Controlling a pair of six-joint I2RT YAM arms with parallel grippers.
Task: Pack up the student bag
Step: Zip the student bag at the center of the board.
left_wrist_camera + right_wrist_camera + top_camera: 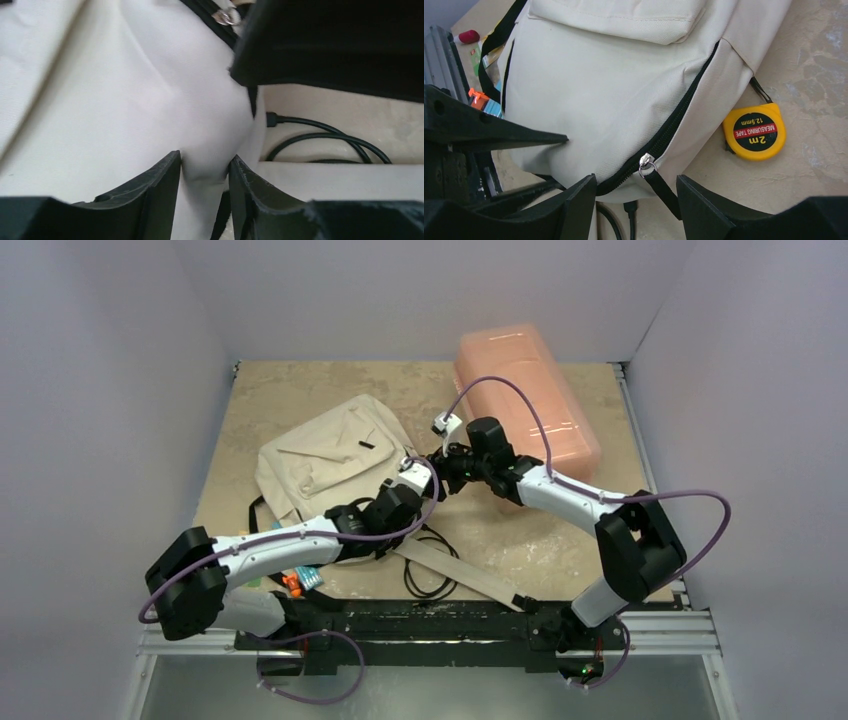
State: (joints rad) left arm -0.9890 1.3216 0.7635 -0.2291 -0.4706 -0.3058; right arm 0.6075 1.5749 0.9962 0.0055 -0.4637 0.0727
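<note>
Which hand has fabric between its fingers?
Left hand: a fold of the beige fabric backpack sits between its fingers; the right hand frames the black zipper pull.

The student bag (325,455) lies flat toward the tabletop's (545,545) left side, and a pink box (525,400) sits at the far right corner. The left tool (418,472) and right tool (445,462) meet at the bag's right edge.

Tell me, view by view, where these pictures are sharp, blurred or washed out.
Top external: even, diffuse light, fine detail soft, mild sheen on the pink box. Left wrist: student bag fabric too close, blurred and bleached. Right wrist: sharpest; tape measure lettering readable, zipper pull crisp.
</note>
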